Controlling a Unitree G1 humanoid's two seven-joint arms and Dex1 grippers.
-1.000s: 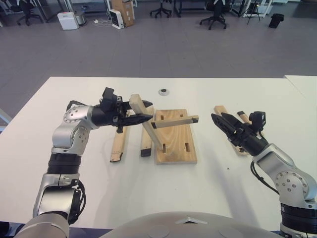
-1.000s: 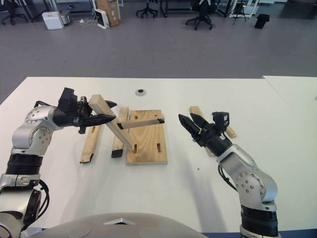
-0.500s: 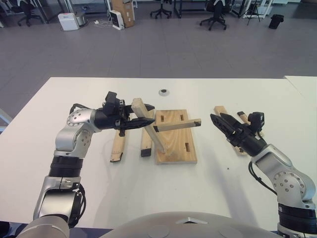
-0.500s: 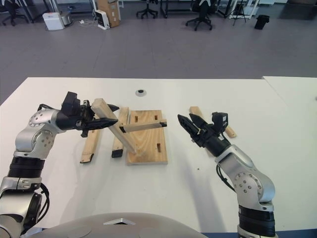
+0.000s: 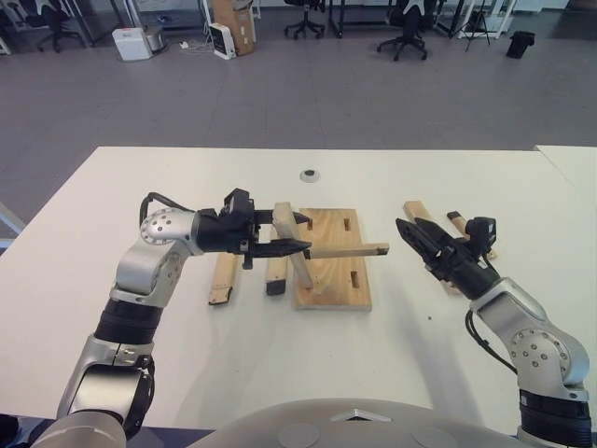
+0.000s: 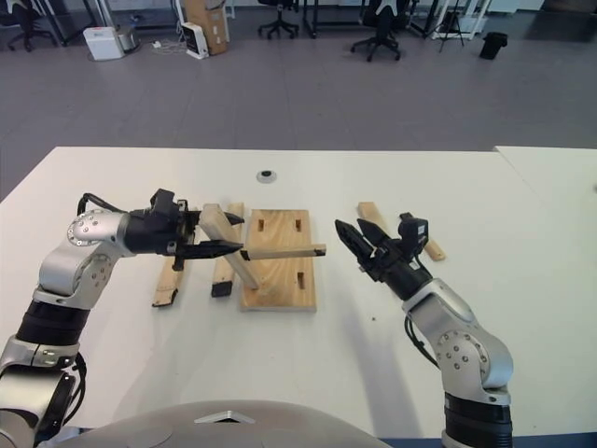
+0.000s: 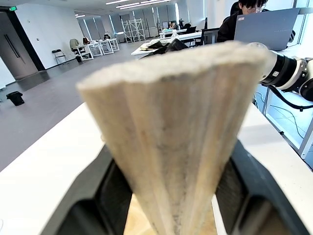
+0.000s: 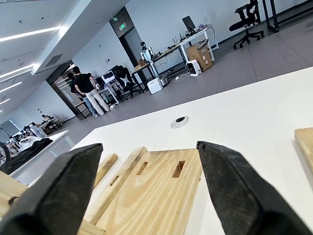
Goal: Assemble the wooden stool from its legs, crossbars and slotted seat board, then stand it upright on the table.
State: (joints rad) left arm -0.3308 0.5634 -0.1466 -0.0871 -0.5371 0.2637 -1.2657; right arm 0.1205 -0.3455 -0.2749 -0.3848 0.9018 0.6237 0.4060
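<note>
Two loose legs (image 5: 222,277) partly beneath left hand (image 5: 291,233)

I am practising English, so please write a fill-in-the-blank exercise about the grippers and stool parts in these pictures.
The left gripper is shut on a leg with a ___ joined to it. The right gripper is ___ and holds nothing. The seat board lies ___ on the table. Missing words: crossbar; open; flat.
</note>
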